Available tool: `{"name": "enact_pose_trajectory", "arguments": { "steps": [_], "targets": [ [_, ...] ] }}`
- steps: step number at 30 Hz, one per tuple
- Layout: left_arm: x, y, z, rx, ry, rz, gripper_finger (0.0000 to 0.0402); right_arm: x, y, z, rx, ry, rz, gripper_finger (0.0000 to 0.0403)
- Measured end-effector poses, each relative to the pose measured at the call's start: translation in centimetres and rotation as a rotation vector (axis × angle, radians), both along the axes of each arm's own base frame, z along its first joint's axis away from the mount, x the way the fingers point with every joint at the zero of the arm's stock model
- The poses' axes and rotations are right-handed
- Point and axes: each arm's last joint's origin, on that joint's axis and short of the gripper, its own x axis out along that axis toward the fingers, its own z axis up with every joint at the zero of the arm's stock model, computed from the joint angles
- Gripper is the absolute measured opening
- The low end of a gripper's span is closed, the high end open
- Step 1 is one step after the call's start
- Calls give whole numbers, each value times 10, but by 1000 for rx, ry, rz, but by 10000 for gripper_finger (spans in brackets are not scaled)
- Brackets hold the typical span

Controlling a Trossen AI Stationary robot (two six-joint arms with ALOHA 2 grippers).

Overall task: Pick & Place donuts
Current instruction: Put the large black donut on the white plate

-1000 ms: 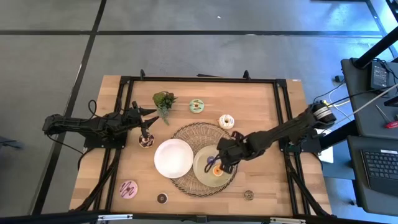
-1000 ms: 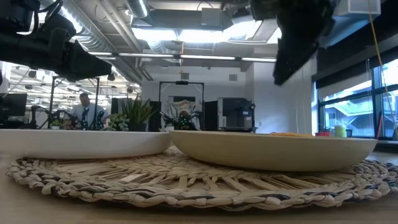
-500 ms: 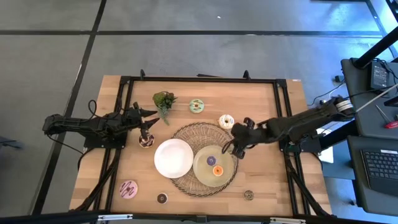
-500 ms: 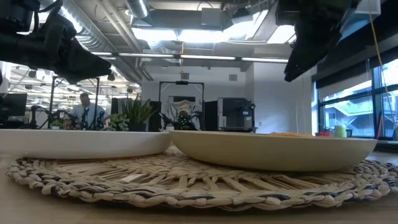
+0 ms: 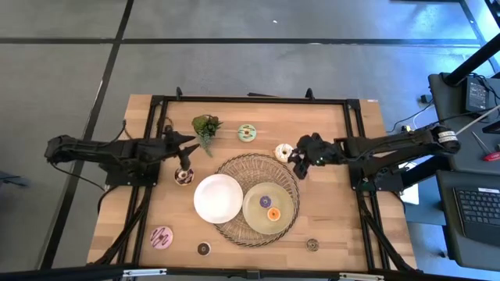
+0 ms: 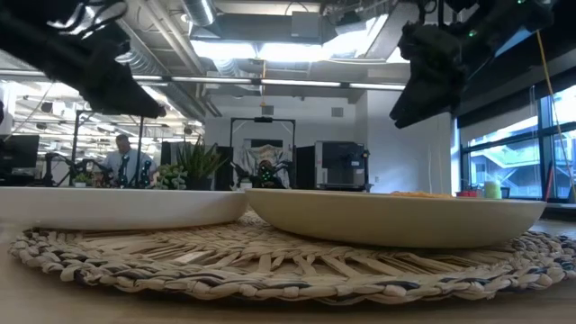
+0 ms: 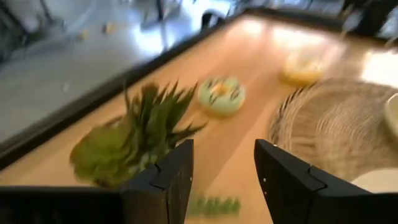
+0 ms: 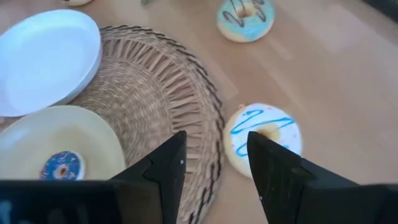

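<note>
The right gripper [image 5: 298, 158] hangs with its jaws apart and nothing between them, and the cream donut [image 8: 263, 138] with blue squiggle icing lies just ahead of its fingertips, a little off to one side, flat on the bare table [image 5: 328, 125] touching the edge of the woven mat [image 8: 161, 99]. Being a ring, it has no long axis to line up with. This arm is much the nearer to it; the left gripper [image 5: 185, 155] is well apart, beside the plant sprig [image 5: 205, 125], empty and partly open above a brown donut [image 5: 183, 176]. Beyond the cream donut lies a mint-green donut [image 8: 245, 18]; an orange one [image 8: 60, 165] already sits in the pale-green plate [image 8: 93, 134].
</note>
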Motion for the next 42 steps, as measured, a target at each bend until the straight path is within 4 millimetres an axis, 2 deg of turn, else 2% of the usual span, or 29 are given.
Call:
{"name": "enact_pose_trajectory", "arguments": {
  "steps": [5,9,19,25,36,42],
  "targets": [
    [14,-1,18,-101,142,42,164,0,-4,0,-14,13,-1,171],
    [23,-1,24,-199,276,100,164,-2,-5,-2,-40,40,16,171],
    [35,-9,1,-608,505,233,164,2,-5,1,-109,22,62,171],
    [32,-9,-14,-664,662,382,164,2,-5,0,-120,28,72,171],
    [34,-12,-19,-752,724,341,164,2,-5,0,-118,30,68,171],
    [35,-12,-22,-760,731,393,164,4,-5,-4,-118,50,69,171]
  ]
}}
